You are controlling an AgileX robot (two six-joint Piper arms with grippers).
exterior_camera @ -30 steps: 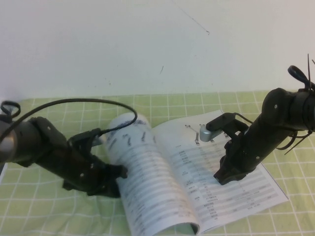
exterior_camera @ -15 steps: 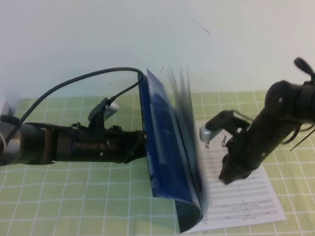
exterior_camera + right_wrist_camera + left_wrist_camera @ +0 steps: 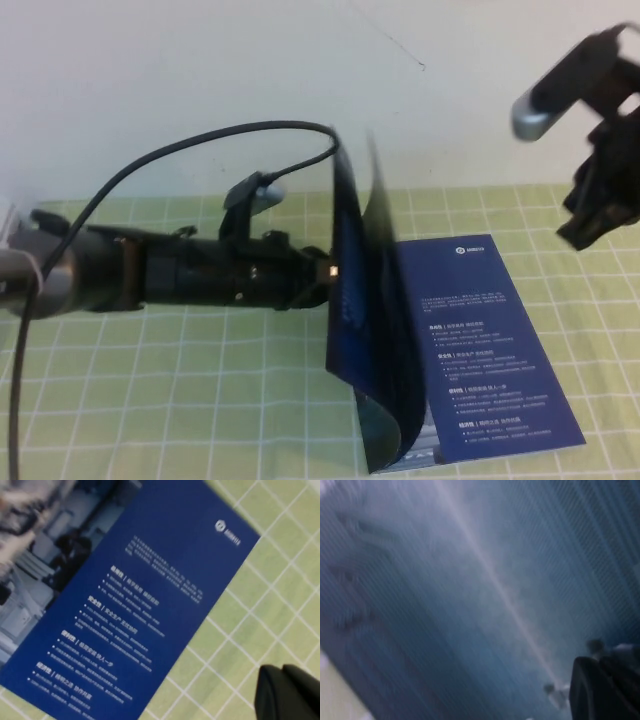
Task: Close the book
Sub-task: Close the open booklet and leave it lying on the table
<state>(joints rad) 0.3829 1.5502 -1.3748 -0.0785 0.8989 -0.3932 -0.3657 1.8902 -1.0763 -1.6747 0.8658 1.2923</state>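
The green checked cloth [image 3: 200, 400] covers the table, with the book [image 3: 480, 340] lying on its right-hand half. The bulk of the book is flat with a blue printed face uppermost. One blue cover [image 3: 352, 290] stands close to upright along the spine side, bowed, with its top edge curling towards the flat part. The left arm [image 3: 170, 275] reaches level across the cloth, and the left gripper [image 3: 318, 275] is pressed against the outer face of the standing cover at about mid-height. Whether it is wide or narrow cannot be told, because the left wrist view shows little but blurred blue. The right gripper [image 3: 598, 210] hangs high at the right, well apart from the book and holding nothing that can be seen. Its opening cannot be told either. A black cable [image 3: 200, 140] loops above the left arm and ends near the cover's top edge. Assessment: the closing is well advanced, and only this last cover is left to fall. The push should carry on rightward and downward past the tipping point, following the cover until it lies flat. Contact should stay broad and low so the sheet folds at the spine and does not buckle. The cable should be kept clear of the top edge.
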